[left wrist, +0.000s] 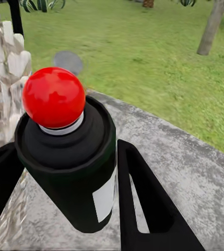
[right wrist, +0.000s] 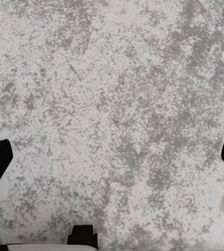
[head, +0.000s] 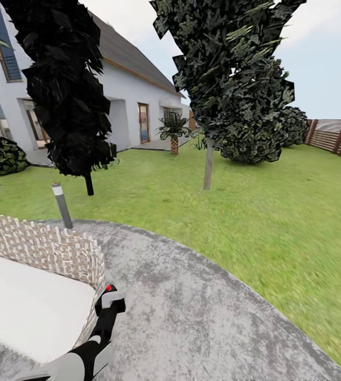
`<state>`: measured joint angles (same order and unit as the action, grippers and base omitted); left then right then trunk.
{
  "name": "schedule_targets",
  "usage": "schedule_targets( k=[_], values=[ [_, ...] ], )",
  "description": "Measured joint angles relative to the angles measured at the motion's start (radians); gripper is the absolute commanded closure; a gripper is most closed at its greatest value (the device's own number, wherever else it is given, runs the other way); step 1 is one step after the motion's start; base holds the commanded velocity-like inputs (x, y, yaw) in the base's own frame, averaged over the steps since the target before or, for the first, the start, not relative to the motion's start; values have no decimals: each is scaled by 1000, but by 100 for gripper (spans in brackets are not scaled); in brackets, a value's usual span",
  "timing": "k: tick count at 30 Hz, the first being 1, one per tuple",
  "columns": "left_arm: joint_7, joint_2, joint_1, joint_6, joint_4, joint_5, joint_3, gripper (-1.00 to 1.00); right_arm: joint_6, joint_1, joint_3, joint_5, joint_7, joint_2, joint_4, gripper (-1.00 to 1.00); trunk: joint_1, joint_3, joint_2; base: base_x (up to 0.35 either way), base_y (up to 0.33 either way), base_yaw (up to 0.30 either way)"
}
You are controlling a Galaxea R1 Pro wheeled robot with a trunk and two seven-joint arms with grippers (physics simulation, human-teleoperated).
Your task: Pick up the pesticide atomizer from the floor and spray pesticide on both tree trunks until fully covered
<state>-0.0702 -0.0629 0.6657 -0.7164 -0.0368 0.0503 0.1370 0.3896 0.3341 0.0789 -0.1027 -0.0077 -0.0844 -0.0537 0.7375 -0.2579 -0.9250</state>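
Black with a white label and a red nozzle tip, the pesticide atomizer (left wrist: 70, 157) sits clamped in the left pincer (head: 108, 302) at the lower left of the head frame, over the grey paved circle (head: 202, 317). Pickup appears done; spraying remains, with no white specks seen on the nearest grey-brown tree trunk (head: 208, 164), centre right across the lawn (head: 276, 222). The right pincer (right wrist: 112, 157) hangs with jaws apart above paving

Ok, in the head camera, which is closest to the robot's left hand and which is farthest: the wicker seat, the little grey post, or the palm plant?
From the left gripper:
1. Wicker seat, right beside it.
2. Grey post, at the lawn's edge.
3. Palm plant, by the house.
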Motion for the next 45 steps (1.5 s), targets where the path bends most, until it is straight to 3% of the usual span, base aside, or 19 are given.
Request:
schedule_targets(
  k=[25,45],
  values=[
    [0,1,0,0,0,0,0,100,0,-12,-1,0,0,0,0,-100,0,0,0,-350,-100,294],
    [-1,3,0,1,-1,0,0,100,1,-12,-1,-1,0,0,0,-100,0,0,0,-330,-9,299]
  ],
)
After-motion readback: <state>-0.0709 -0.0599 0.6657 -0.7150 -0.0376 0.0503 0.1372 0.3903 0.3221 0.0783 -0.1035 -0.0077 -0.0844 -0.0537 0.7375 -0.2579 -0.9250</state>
